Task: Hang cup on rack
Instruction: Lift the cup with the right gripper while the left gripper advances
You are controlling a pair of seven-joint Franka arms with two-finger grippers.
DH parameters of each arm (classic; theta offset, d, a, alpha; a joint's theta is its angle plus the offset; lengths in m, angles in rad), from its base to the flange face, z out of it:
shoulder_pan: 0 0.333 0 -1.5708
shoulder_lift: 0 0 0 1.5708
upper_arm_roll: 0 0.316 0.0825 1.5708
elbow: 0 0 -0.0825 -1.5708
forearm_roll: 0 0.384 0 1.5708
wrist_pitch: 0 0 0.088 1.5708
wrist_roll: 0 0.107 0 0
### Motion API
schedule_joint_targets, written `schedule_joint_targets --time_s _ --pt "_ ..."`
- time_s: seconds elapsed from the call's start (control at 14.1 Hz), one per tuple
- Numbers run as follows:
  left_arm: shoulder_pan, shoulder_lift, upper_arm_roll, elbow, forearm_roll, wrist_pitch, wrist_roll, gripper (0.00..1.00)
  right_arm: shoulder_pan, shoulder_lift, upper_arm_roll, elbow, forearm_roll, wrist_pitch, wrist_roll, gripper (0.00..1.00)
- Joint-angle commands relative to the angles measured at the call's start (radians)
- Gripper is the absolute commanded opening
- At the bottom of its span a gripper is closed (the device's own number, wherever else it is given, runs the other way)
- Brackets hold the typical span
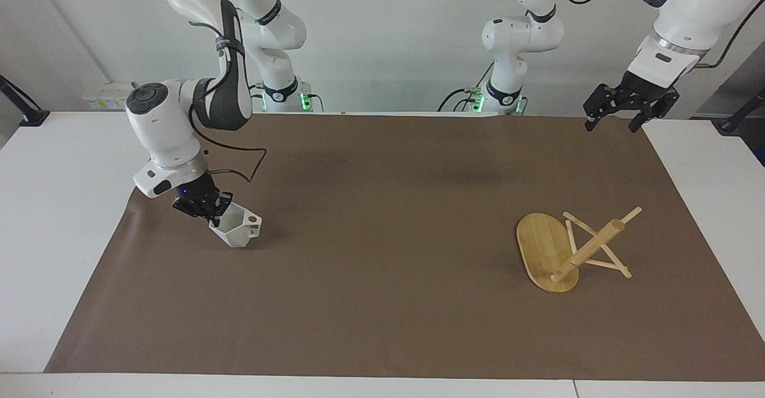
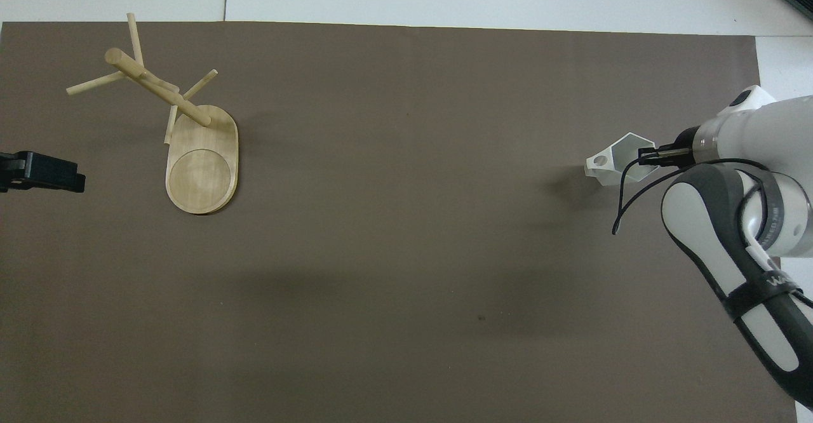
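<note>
Brown surface (image 1: 382,302): my right gripper (image 1: 210,214) pinches the cup (image 1: 238,230) rim at nine o'clock for carrying; left gripper (image 1: 615,118) waits wide; rack (image 1: 568,248) upright.

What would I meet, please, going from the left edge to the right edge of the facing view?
Right pincer shut on the cup's rim → cup → rack, standing on the brown mat → left pincer, open, over the mat's corner.
</note>
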Motion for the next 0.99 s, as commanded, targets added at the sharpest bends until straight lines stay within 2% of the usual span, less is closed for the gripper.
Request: schedule_joint_targets --time_s 0.0,0.14,0.5,0.78,0.92 --pt "0.007 -0.021 -0.006 -0.018 0.015 -0.006 0.0 1.0 -0.007 0.007 0.003 0.059 -0.002 -0.075 0.03 0.0" --pt "-0.004 -0.022 -0.009 -0.021 0.015 -0.006 -0.004 1.0 -0.007 0.003 0.003 0.099 -0.002 -0.143 0.041 0.0" --pt "-0.009 -0.07 -0.01 -0.112 0.015 0.0 -0.012 1.0 -0.007 -0.023 -0.002 0.2 -0.003 -0.311 0.048 0.0" --pt "-0.009 -0.074 -0.015 -0.116 0.014 -0.011 -0.021 1.0 -0.007 -0.053 -0.002 0.312 -0.016 -0.483 0.048 0.0" --pt "-0.009 -0.09 -0.016 -0.138 0.004 -0.069 -0.143 1.0 -0.007 -0.066 0.003 0.355 -0.017 -0.552 0.048 0.0"
